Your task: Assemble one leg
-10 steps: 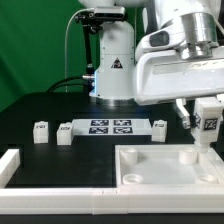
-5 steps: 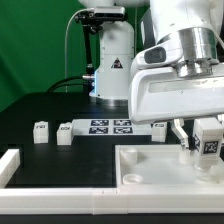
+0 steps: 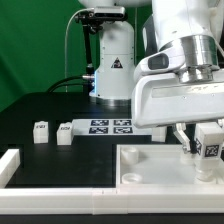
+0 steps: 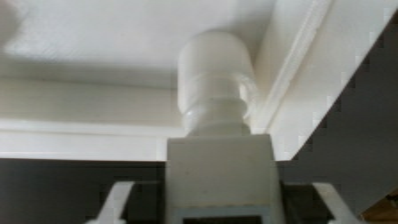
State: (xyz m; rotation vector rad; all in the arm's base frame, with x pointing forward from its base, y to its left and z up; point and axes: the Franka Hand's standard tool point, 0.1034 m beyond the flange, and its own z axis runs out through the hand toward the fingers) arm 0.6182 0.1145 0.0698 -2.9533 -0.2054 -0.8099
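My gripper is shut on a white leg with a black-and-white tag. It holds the leg upright over the near right part of the large white panel, next to a round corner socket. In the wrist view the leg reaches from between the fingers toward the panel's raised rim. The gripper sits at the picture's edge. Whether the leg's tip touches the panel is hidden.
Three more legs stand on the black table: two at the exterior view's left and one behind the arm. The marker board lies between them. A white fence runs along the left and front.
My gripper has moved down with the leg toward the panel, most of it in the first half second. Nothing else has moved.
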